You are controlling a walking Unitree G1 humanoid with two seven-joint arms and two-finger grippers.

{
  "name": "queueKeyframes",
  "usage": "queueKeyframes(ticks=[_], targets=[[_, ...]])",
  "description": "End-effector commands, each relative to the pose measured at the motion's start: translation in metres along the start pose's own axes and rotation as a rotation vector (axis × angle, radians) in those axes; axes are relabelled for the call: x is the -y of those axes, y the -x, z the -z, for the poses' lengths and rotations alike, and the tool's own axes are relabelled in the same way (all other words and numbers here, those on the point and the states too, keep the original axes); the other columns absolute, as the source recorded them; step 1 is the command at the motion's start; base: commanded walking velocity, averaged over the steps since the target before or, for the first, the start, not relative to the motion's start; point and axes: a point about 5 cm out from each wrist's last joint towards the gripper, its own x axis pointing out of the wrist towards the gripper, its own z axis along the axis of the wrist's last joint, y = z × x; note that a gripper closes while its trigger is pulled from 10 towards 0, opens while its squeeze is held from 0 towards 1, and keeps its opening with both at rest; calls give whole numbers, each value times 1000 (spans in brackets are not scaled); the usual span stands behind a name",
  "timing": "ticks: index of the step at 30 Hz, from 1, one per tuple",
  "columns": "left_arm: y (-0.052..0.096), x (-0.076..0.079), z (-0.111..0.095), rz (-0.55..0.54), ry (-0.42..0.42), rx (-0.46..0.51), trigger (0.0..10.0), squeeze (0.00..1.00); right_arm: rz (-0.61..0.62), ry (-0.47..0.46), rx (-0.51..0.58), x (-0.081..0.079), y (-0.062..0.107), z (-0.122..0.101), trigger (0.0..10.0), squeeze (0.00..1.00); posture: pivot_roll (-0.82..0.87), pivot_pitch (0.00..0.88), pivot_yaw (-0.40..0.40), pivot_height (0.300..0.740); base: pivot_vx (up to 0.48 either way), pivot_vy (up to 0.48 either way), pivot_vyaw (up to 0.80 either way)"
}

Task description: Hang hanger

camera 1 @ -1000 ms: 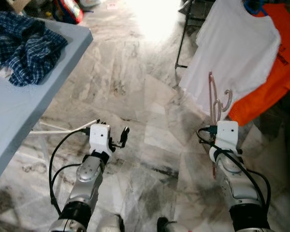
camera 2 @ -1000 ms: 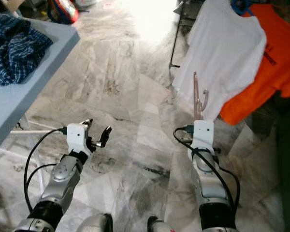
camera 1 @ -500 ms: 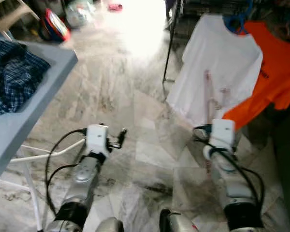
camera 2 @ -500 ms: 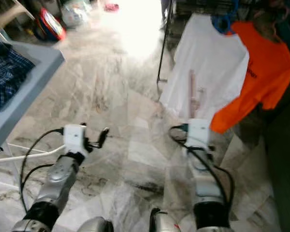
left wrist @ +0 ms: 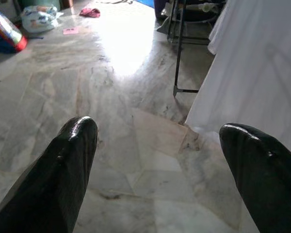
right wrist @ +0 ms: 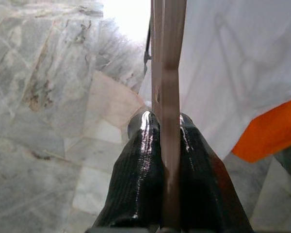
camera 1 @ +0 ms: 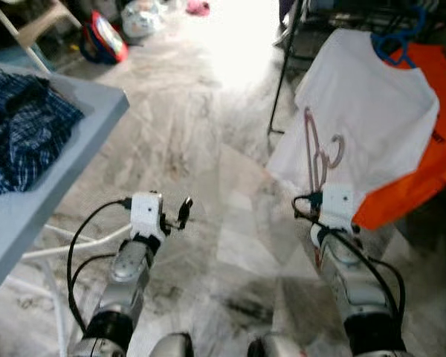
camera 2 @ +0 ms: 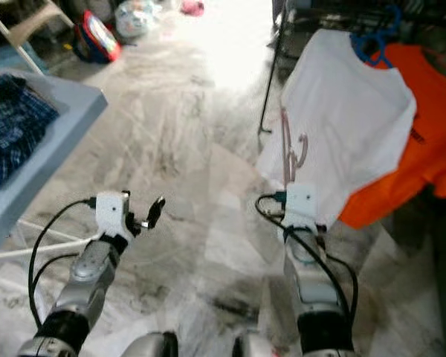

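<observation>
My right gripper (right wrist: 164, 127) is shut on a pale pink hanger (camera 1: 314, 152), which stands upright above my right wrist in front of a white T-shirt (camera 1: 364, 104). The T-shirt hangs on a blue hanger (camera 1: 394, 46) next to an orange shirt (camera 1: 431, 160) on a black rack (camera 1: 285, 67) at the upper right. My left gripper (camera 1: 184, 213) is held out low over the marble floor, open with nothing between its fingers (left wrist: 70, 160).
A light blue table (camera 1: 52, 163) with a crumpled plaid shirt (camera 1: 18, 130) stands at the left, white legs (camera 1: 67, 249) under it. Bags and clutter (camera 1: 108, 41) lie far back left. Bright glare falls on the marble floor (camera 1: 208, 111) ahead.
The whole picture has shifted, so the camera moved; the table corner and rack sit differently in frame. Both grippers keep their states, the right one holding the hanger.
</observation>
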Motion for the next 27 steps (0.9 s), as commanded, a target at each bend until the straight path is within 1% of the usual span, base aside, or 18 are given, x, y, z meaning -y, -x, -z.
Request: queueKeyframes(ticks=[1, 8, 13, 23, 27], targets=[[1, 8, 6, 27, 1, -23, 10000, 0, 21, -8, -12, 7, 2, 5, 10000, 0, 23, 205, 8, 740, 360, 0, 0], [2, 12, 8, 51, 5, -31, 10000, 0, 16, -10, -17, 2, 4, 9, 10000, 0, 25, 176, 7, 740, 363, 0, 0], [-2, 15, 7, 61, 7, -29, 10000, 0, 9, -13, -23, 0, 3, 9, 10000, 0, 24, 162, 3, 740, 372, 0, 0], [-4, 15, 5, 60, 14, -26, 10000, 0, 37, -28, -24, 6, 0, 8, 10000, 0, 15, 161, 7, 740, 380, 0, 0], [-7, 18, 5, 63, 22, -24, 10000, 0, 34, -27, -23, 7, -2, 7, 10000, 0, 10, 156, 7, 740, 382, 0, 0]])
